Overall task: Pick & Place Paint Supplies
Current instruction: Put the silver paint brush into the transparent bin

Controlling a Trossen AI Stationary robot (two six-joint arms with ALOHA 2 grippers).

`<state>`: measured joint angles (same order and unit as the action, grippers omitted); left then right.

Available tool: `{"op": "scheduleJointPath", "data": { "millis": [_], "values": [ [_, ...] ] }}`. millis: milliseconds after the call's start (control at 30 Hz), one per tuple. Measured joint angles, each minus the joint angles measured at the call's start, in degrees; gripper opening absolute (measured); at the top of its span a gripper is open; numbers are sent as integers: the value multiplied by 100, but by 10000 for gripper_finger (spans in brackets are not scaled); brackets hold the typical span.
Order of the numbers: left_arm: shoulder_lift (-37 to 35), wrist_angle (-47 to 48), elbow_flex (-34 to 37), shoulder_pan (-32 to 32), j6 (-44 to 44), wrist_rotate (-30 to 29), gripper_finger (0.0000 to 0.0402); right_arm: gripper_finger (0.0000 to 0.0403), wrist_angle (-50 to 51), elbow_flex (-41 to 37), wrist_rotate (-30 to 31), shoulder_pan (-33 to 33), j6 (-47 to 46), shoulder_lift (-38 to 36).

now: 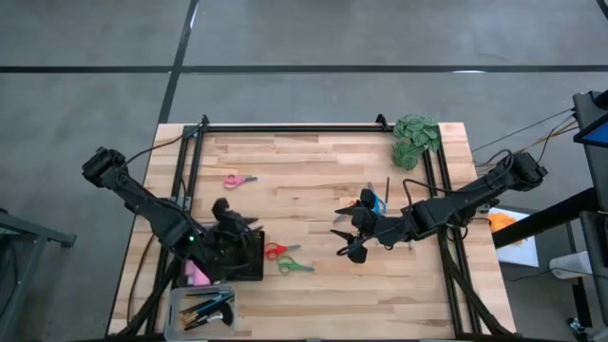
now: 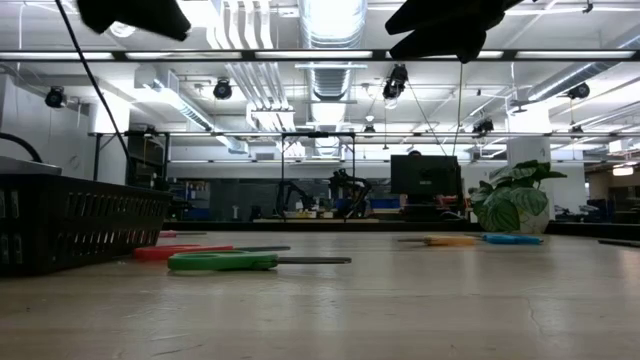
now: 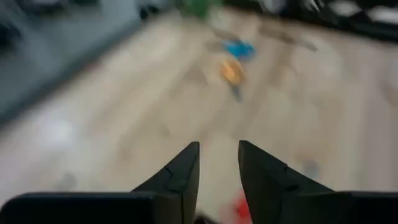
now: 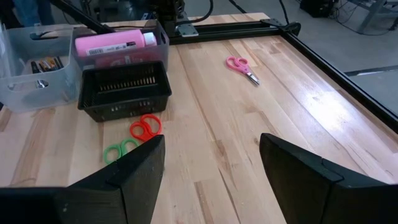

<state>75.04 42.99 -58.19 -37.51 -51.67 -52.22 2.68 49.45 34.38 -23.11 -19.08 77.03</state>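
Red scissors point(image 1: 275, 250) and green scissors point(image 1: 295, 266) lie flat on the wooden table beside a black basket point(image 1: 243, 258). Pink scissors point(image 1: 239, 180) lie toward the far left. Blue scissors point(image 1: 378, 202) and an orange pair point(image 3: 232, 71) lie under the right arm, with a thin dark brush point(image 1: 388, 186) beside them. A pink paint bottle point(image 4: 115, 43) lies in a clear bin. My left gripper point(image 1: 237, 223) hovers over the basket's far edge, open by a narrow gap point(image 3: 219, 155). My right gripper point(image 1: 342, 233) hangs open above mid-table, pointing at the basket point(image 4: 124, 90).
A clear tub point(image 1: 201, 309) with dark brushes stands at the near left corner. A green leafy clump point(image 1: 416, 140) sits at the far right corner. Black rails point(image 1: 285, 127) frame the table's far edge and both sides. Bare wood lies between the two grippers.
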Motion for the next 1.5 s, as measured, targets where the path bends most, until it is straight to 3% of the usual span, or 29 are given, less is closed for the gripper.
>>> {"op": "scheduleJointPath", "data": {
  "millis": [133,300,500,667,767,867,1500],
  "values": [
    [1,-625,84,295,989,-666,114,260,0,0,-1,1,-1,0],
    [1,-2469,460,837,2805,-297,114,260,0,0,1,1,1,0],
    [1,-4556,1184,1637,4257,1415,114,260,0,0,-1,-1,1,0],
    [5,-6420,1907,2282,5149,4061,114,260,0,0,0,-1,1,0],
    [5,-7349,2261,2584,5472,4991,114,260,0,0,0,0,0,0],
    [3,-7676,2452,2793,5468,5042,114,260,0,0,-1,-1,-1,0],
    [5,-7273,2494,2850,5428,5034,114,260,2,0,1,0,-1,0]
  ]
}}
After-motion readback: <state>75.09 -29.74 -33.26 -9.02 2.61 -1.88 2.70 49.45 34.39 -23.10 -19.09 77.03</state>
